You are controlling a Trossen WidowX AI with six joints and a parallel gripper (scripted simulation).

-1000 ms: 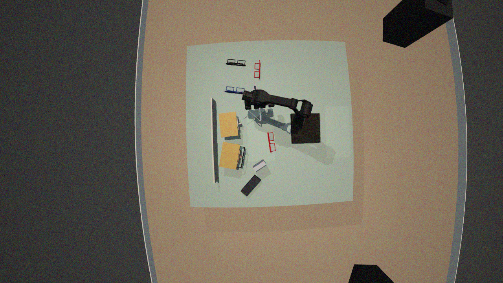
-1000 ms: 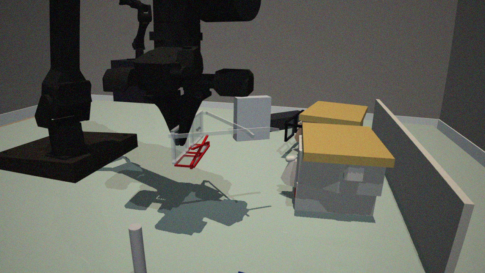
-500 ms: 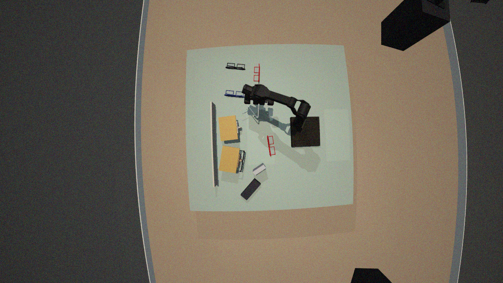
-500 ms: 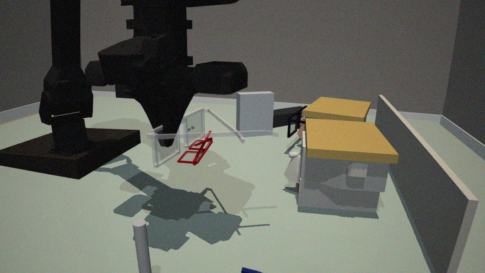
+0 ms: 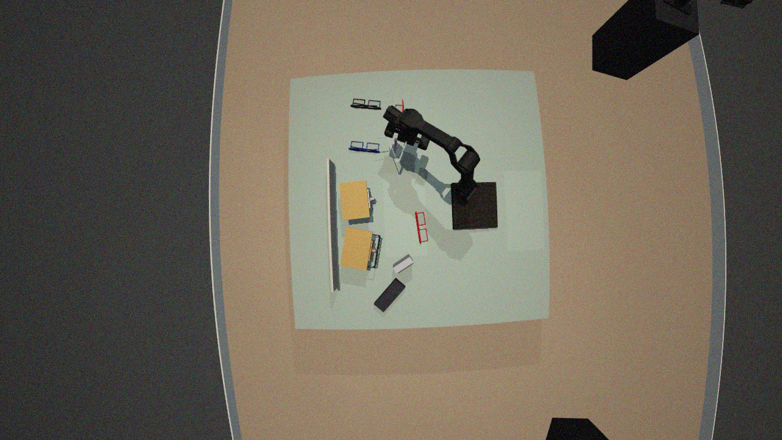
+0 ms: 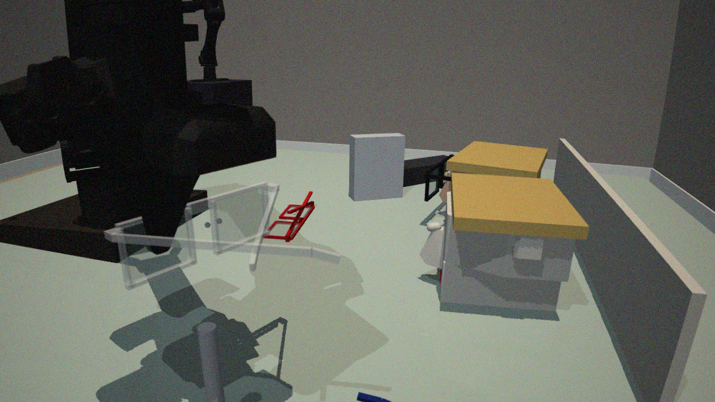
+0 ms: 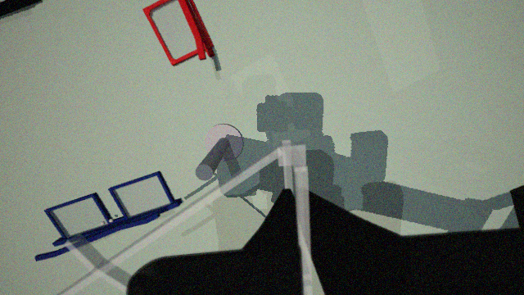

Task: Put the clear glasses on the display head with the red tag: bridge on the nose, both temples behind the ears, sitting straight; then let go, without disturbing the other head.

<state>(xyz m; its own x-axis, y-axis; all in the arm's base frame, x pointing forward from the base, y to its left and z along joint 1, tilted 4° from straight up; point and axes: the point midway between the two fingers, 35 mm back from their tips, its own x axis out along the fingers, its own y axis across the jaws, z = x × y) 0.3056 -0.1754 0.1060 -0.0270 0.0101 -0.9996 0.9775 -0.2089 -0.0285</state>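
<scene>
One task stage of three seems done, the pick-up; placing and release remain. Top: I see the clear glasses (image 5: 396, 164) (image 6: 214, 244) (image 7: 301, 188) well apart from both heads. Exterior: my pincer (image 5: 404, 135) (image 6: 158, 249) (image 7: 292, 196) grips their frame, temples aloft. Wrist: one hinge corner extends beyond the fingertips.

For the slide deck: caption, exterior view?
End effector gripping clear glasses above the tabletop, two yellow-topped display heads beyond.

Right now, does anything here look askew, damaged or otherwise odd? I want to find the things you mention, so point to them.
No damage, spill or toppled item stands out. The clear glasses (image 6: 230, 244) (image 7: 302, 205) hang askew from the claw (image 6: 158, 249) (image 7: 292, 196), one lens lower than the other in the exterior view. That is odd only beside the straight fit wanted; they are simply being carried, not yet worn.
</scene>
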